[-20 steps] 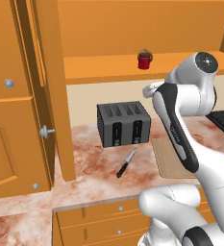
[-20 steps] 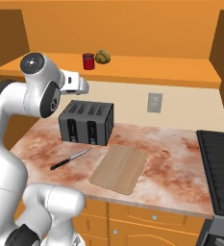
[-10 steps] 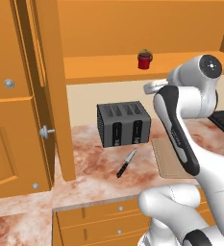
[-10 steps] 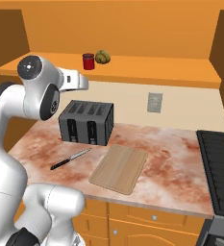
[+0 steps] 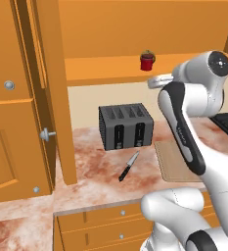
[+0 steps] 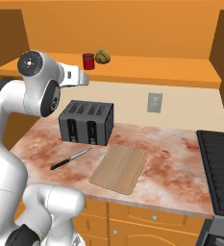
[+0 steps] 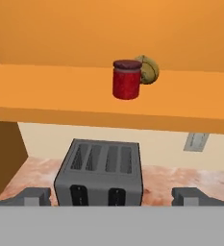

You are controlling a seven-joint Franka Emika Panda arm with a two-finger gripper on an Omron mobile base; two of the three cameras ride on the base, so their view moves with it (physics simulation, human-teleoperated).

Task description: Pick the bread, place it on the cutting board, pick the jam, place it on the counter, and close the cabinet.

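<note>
Cabinet (image 5: 22, 98) doors fill the upper left of the left base view, the near one swung wide open with its silver knob showing. To the right of it, the open shelf (image 5: 105, 68) runs across the frame, and the jam (image 5: 146, 61) stands on it right of centre, with the bread mostly hidden behind the jar there. In the right base view the bread (image 6: 102, 56) sits just right of the jam and touches it or nearly so.

Below the shelf, the toaster (image 5: 125, 126) stands at mid-frame on the desk (image 5: 91, 171), a black-handled knife (image 5: 128, 165) lies in front of it, and the cutting board (image 6: 119, 168) lies bare further right.

Over the last second the arm has lifted and turned a little, bringing the hand up toward shelf height. In the hand view the gripper (image 7: 111, 196) sits at the bottom edge with its jaws spread wide and nothing between them, while jam and bread sit above centre, well apart from the fingertips (image 7: 34, 196).

This looks like the approach for the first pick. Nothing has been carried out yet: bread and jam both remain on the shelf, and the cabinet stands open. Because the jar partly screens the roll from the hand's line of sight, the gripper probably has to come in from the right of the jar to avoid knocking it.
</note>
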